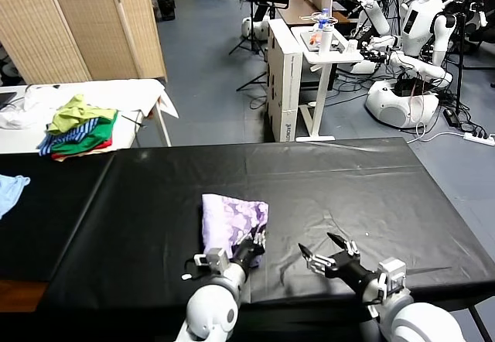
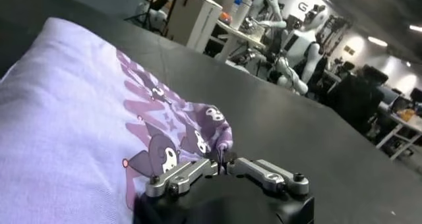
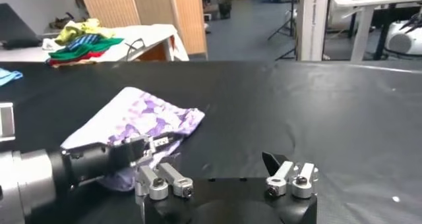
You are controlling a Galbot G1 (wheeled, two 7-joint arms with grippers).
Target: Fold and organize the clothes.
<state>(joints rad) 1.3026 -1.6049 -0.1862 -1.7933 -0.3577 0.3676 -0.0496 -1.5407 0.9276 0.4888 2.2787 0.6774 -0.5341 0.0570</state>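
The clothes are one pale lavender T-shirt [image 1: 230, 218], folded into a narrow packet with its purple print up, lying on the black table [image 1: 363, 179] near the front middle. My left gripper [image 1: 259, 240] is at the packet's near right corner. In the left wrist view its fingertips [image 2: 223, 161] stand almost together, pinching the printed corner of the T-shirt [image 2: 79, 113]. My right gripper [image 1: 317, 243] hovers low over bare table just right of the shirt, jaws wide apart with nothing between them. In the right wrist view the right gripper [image 3: 211, 172] looks across at the T-shirt [image 3: 142, 116].
A heap of green, striped and red garments [image 1: 77, 125] lies on a white side table at the back left. A pale blue cloth [image 1: 9, 187] lies on the black table at the far left. A white cart [image 1: 325, 48] and other robots [image 1: 402, 87] stand behind.
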